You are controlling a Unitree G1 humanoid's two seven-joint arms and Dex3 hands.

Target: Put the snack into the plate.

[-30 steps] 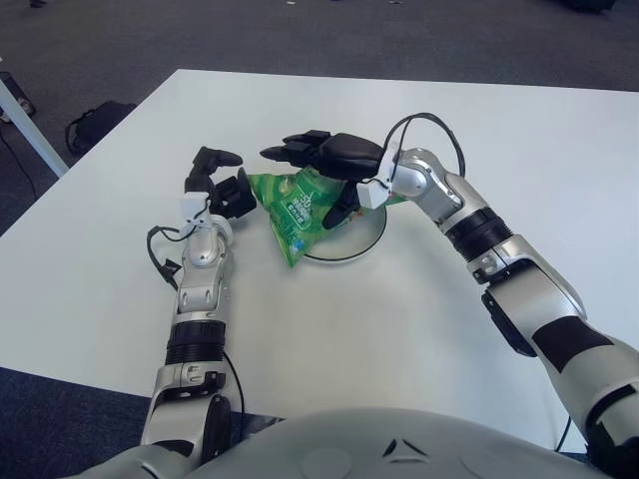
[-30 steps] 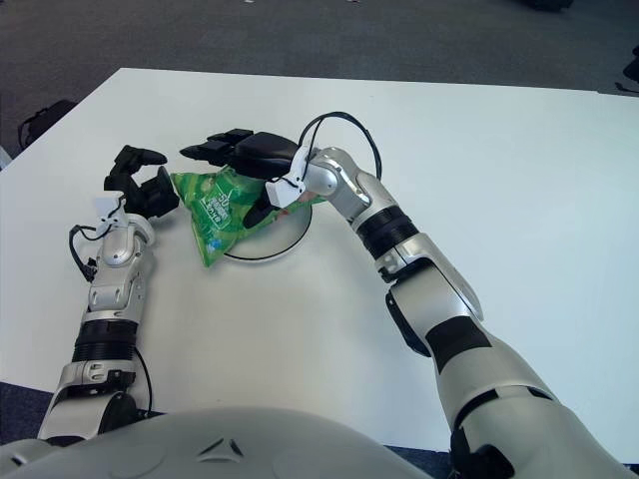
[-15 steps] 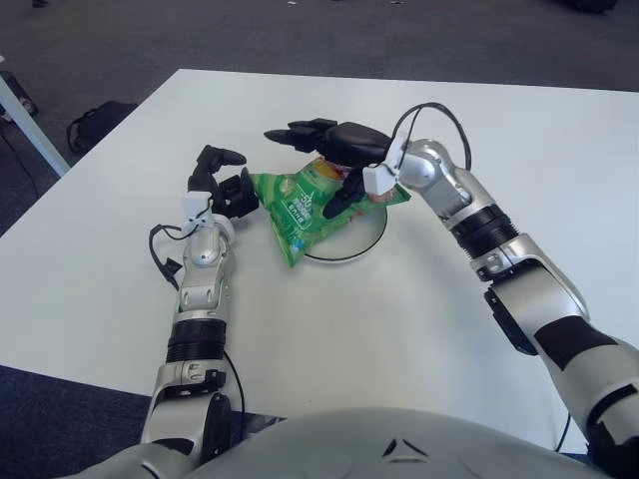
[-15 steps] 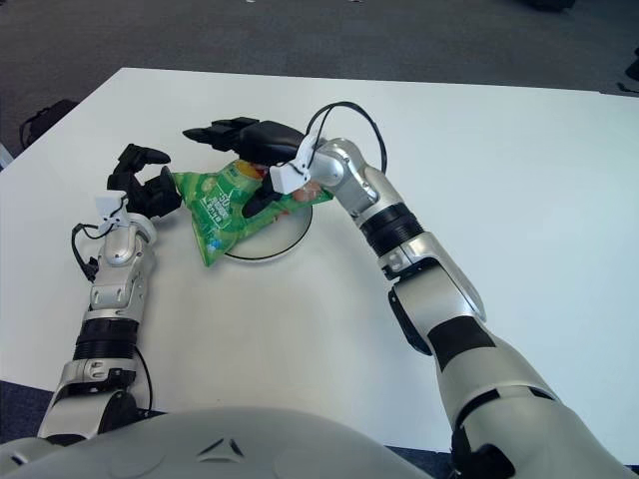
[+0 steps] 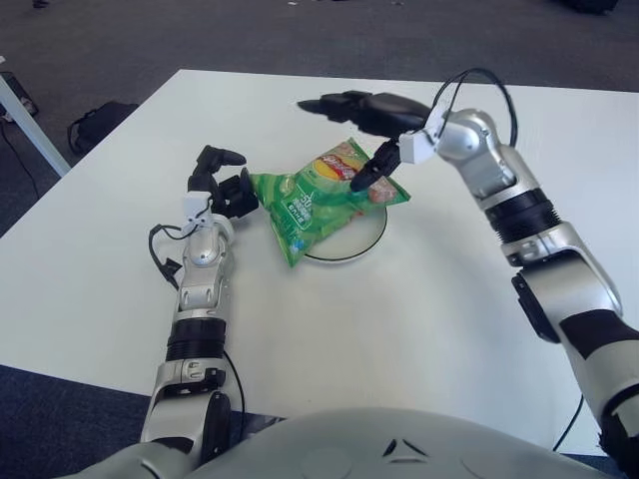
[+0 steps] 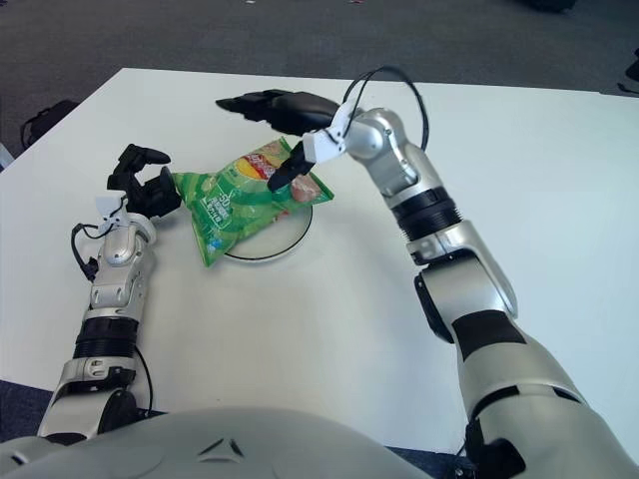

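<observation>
Right hand now lifted off snack, up toward top centre of frame, fingers spread, holding nothing (a second ago it sat pressed on the bag). Release looks done.

Snack: green crinkled bag, red logo, lying across plate mid-frame, lower corner overhanging onto tabletop.

Left hand at bag's left corner, fingers curled; grip unclear.

Right hand lifted off the snack bag, shifted from frame centre toward upper centre-right; fingers now spread and clear above the bag, thumb tip hanging just over its upper right corner; bag's red-and-yellow printed top, covered by the hand a second ago, now exposed; right forearm swung upward and rightward with it.
</observation>
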